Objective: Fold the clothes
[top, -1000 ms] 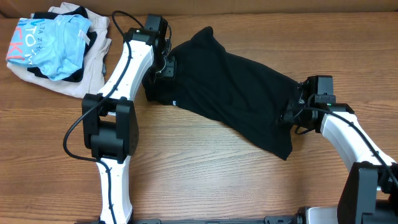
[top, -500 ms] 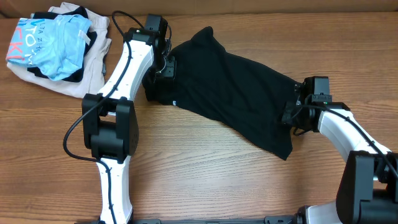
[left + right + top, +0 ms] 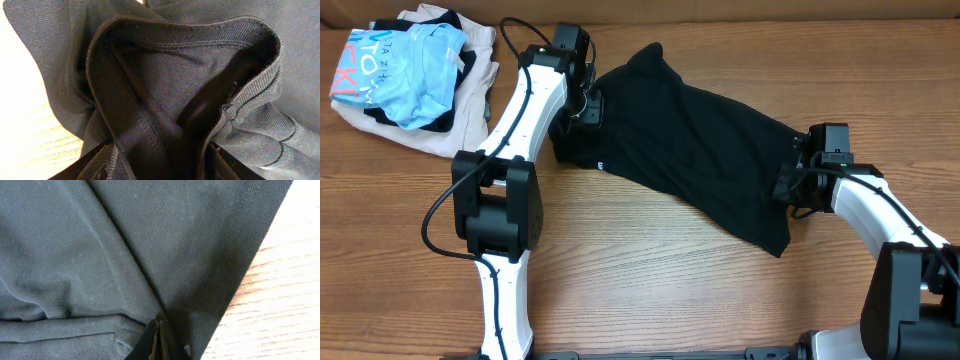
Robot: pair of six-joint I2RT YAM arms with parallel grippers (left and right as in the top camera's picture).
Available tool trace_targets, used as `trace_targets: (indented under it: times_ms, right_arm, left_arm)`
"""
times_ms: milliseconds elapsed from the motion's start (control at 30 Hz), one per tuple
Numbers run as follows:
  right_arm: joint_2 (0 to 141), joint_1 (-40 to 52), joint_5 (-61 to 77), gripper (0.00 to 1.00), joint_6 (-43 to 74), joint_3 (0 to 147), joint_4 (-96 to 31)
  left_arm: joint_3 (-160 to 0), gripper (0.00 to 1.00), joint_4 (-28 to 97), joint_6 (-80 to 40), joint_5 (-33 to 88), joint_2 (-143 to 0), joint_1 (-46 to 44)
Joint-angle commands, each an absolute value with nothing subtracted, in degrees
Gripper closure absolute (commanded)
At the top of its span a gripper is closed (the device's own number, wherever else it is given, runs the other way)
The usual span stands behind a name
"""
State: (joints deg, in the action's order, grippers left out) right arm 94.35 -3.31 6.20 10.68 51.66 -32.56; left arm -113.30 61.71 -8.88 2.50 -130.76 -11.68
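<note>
The black garment [image 3: 690,140] lies crumpled and stretched across the wooden table, from upper middle to lower right, with a small white tag [image 3: 601,165] at its left edge. My left gripper [image 3: 582,105] is at the garment's left end. In the left wrist view [image 3: 162,160] its fingers stand wide apart, with the bunched collar fabric [image 3: 165,100] between them. My right gripper [image 3: 790,185] is at the garment's right end. In the right wrist view [image 3: 160,330] its fingers are pressed together on a fold of the black fabric [image 3: 100,245].
A pile with a light-blue printed garment [image 3: 410,60] on a beige cloth [image 3: 470,100] lies at the table's far left corner. Bare wood [image 3: 650,280] fills the front of the table. The left arm's base [image 3: 544,355] stands at front left of the garment.
My right gripper has lowered slightly and closed at the garment's right end. The left arm and the garment look unchanged.
</note>
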Motion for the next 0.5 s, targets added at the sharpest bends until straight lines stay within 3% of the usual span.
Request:
trace_targets:
  times_ms: [0,33,100,367,467]
  right_arm:
    - [93.2,-3.6,6.6,0.88,11.1,54.3,-32.6]
    - [93.3,-3.6,6.8,0.74,11.1,54.3,-33.0]
    - [93.4,-3.6,7.7,0.61,11.1,54.2,-34.1]
    - [93.5,-3.2,7.6,0.61,12.2,51.1,-32.6]
    - [93.5,-3.2,7.6,0.72,12.2,51.1,-32.7]
  left_arm:
    - [-114.1,0.41,61.6,-9.4,1.9,-130.5,-12.0]
    - [-114.1,0.40,61.6,-9.4,1.9,-130.5,-12.0]
    - [-114.1,0.40,61.6,-9.4,1.9,-130.5,-12.0]
    - [-114.1,0.40,61.5,-9.4,1.9,-130.5,-12.0]
    - [-114.1,0.40,61.5,-9.4,1.9,-130.5,-12.0]
